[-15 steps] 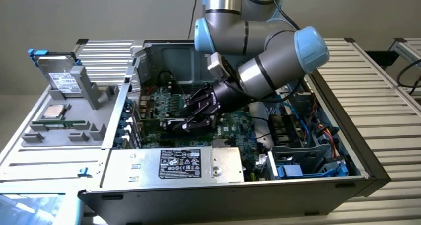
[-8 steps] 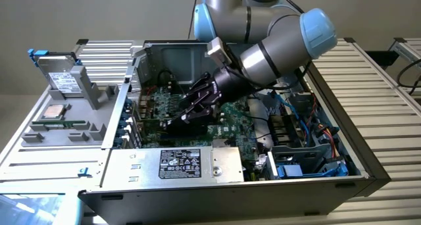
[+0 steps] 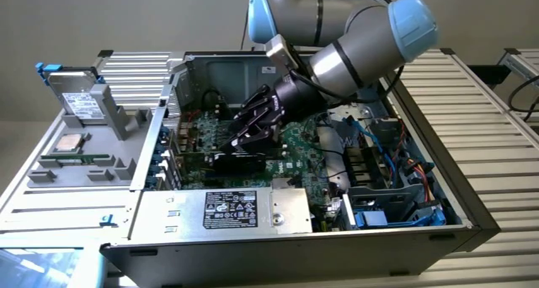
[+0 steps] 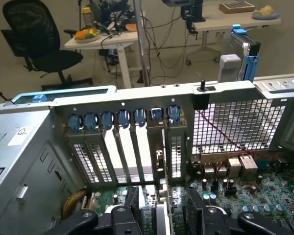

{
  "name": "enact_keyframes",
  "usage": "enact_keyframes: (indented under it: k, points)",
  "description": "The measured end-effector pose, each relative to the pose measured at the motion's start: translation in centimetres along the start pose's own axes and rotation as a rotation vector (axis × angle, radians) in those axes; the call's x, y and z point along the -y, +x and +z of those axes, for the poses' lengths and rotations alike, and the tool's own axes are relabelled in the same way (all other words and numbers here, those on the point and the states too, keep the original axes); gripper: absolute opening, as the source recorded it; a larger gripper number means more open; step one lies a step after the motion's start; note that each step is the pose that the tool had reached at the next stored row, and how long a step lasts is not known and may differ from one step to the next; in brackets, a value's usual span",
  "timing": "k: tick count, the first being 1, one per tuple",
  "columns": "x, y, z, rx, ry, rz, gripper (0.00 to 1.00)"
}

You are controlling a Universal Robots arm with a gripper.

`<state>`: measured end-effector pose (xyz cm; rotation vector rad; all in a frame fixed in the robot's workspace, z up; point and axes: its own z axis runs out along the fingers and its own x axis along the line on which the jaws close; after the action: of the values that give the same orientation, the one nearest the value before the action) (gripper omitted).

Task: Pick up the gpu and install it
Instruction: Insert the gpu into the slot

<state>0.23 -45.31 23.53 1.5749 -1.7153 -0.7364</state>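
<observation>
- Tray [image 3: 50,174] of grey plastic lies at the exterior view's left, outside the computer case [image 3: 278,250]; it carries a hard drive [image 3: 80,102], a square processor [image 3: 69,143] and a long thin memory stick [image 3: 80,158].
- Next comes the power supply [image 3: 227,209], a silver box with a black label along the near edge of the case.
- Above it, my gripper [image 3: 240,150] reaches down into the case over the green motherboard [image 3: 299,143].
- My gripper [image 4: 161,218] is spread. In the wrist view one black finger [image 4: 132,200] stands on each side of the gpu [image 4: 162,205], with a gap showing on both sides.
- The gpu [image 3: 240,162] stands on edge on the motherboard directly under my fingers, its silver bracket [image 4: 160,161] up against the row of rear slot openings with blue clips [image 4: 122,118].
- Further right, blue cables [image 3: 404,155] run through the drive bay end of the case.
</observation>
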Motion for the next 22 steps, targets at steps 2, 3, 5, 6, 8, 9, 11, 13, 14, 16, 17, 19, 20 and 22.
enact_keyframes:
  k: [2,3,5,6,8,9,11,13,14,16,17,19,20,22]
  points:
    - [-0.18,0.0,-0.13,-0.0031,0.0047,0.005,0.51]
    - [-0.20,0.0,-0.15,-0.0046,0.0101,0.008,0.51]
    - [-0.20,0.0,-0.18,-0.0058,0.0381,0.015,0.51]
    - [-0.19,0.0,-0.18,-0.0048,0.0560,0.017,0.51]
    - [-0.23,0.0,-0.20,-0.0013,0.0914,0.019,0.51]
    - [-0.37,-0.1,-0.30,-0.0006,0.0996,0.020,0.51]
    - [-0.77,-0.1,-0.59,0.0005,0.1078,0.020,0.51]
    - [-1.21,0.0,-0.92,0.0013,0.1153,0.020,0.51]
    - [-1.50,0.0,-1.14,0.0014,0.1162,0.020,0.51]
    - [-1.52,0.0,-1.16,0.0012,0.1165,0.020,0.51]
    - [-1.52,0.0,-1.15,0.0013,0.1165,0.020,0.51]
    - [-1.52,0.0,-1.15,0.0013,0.1165,0.020,0.51]
    - [-1.52,0.0,-1.16,0.0012,0.1165,0.021,0.51]
    - [-1.53,0.0,-1.16,0.0012,0.1165,0.021,0.51]
